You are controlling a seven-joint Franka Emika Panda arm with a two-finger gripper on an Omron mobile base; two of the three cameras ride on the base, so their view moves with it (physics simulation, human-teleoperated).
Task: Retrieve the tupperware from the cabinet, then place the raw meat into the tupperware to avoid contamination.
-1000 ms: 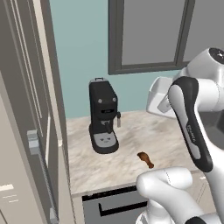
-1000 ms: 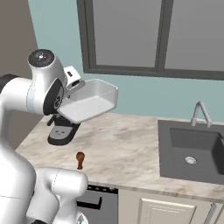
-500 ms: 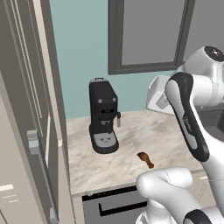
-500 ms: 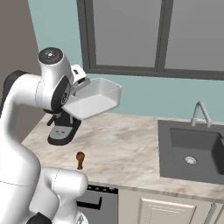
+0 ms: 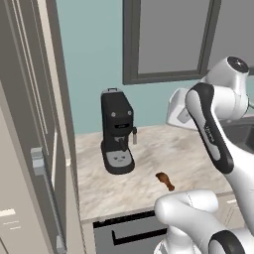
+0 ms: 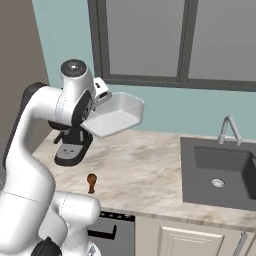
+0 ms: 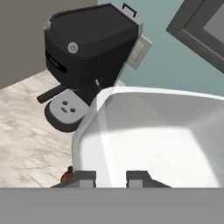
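The tupperware (image 6: 119,115), a white-grey lidless tub, hangs tilted in the air above the counter, right of the coffee machine. My gripper (image 6: 98,107) is shut on its near rim; in the hand view the fingertips (image 7: 85,177) pinch the wall, with the gripper (image 7: 110,177) at the tub (image 7: 166,140). From the left the tub (image 5: 176,112) is partly hidden behind my arm. The raw meat (image 5: 165,181) (image 6: 91,182), a small reddish-brown lump, lies on the marble counter near the front edge, below and in front of the tub, peeking out at the rim (image 7: 66,174). The cabinet (image 5: 30,129) stands open at the left.
A black coffee machine (image 5: 117,132) (image 6: 73,145) (image 7: 87,48) stands at the counter's back left, close to the tub. A dark sink (image 6: 220,167) with a faucet (image 6: 230,128) lies to the right. The cabinet's open door (image 5: 47,163) juts out at the left.
The arm has carried the tupperware a little to the right, away from the cabinet and over the counter. The meat and the coffee machine have stayed put.
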